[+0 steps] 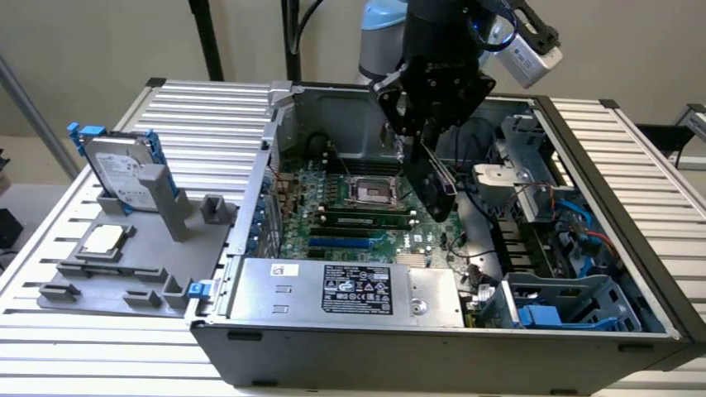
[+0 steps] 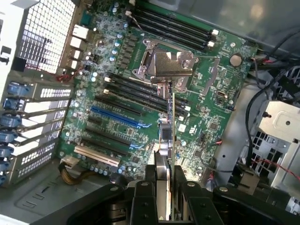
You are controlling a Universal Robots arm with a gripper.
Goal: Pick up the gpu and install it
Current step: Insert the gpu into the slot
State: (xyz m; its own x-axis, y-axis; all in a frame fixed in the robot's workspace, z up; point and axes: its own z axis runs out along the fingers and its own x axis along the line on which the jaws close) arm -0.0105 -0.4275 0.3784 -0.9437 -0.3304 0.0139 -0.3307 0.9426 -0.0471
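Pinching the gpu point(image 1: 431, 184) in the claw point(image 2: 168, 183), with the fingers point(image 2: 151, 193) pressed against both flat faces of the card. Holding it upright, hanging down into the open case point(image 1: 331, 347) and over the motherboard point(image 2: 213, 124). Not seated in any slot.

From the wrist view, looking straight along the thin edge of the card, from the claw out toward the CPU socket point(image 2: 166, 65). Crossing over the long black slots point(image 2: 126, 89) just beside that socket. Cannot tell whether the far end touches the board or hangs just clear of it. Off to one side of the card and apart from it, the blue slot point(image 2: 117, 118), with more black slots and a white one point(image 2: 96, 157) farther toward the rear brackets point(image 2: 35, 117).

In the exterior view, hanging near the middle of the case, between the socket and the drive bays on the exterior view's right. At the near end of the case, a power supply point(image 1: 342, 289) with a black label.

Well apart from the claw, on the table point(image 1: 198, 107) at the exterior view's left: a grey stand point(image 1: 144, 273) with a hard drive point(image 1: 119, 175) standing upright in blue rails, and a CPU chip point(image 1: 102, 240) lying flat just in front of it.
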